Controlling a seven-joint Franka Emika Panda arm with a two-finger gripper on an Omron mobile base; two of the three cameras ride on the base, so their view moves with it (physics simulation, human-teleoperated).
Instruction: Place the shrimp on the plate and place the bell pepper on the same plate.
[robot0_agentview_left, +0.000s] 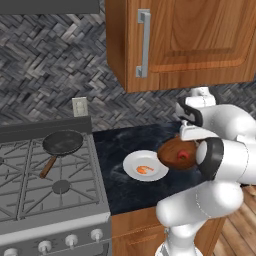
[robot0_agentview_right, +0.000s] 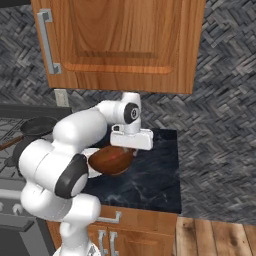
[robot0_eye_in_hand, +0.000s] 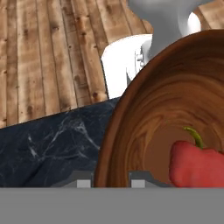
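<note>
Shrimp on plate. Gripper nearly closed, seemingly pinching bowl rim; bell pepper inside needs tipping onto plate next.

I see a glossy grained wooden bowl, a dark polished marble worktop, a smooth white plate and a matt black pan.

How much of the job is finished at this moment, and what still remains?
Done: the shrimp lies on the plate. In hand: the end effector is shut low at the wooden bowl, near its rim. Left: the bell pepper sits in that bowl, not yet on the plate.
</note>
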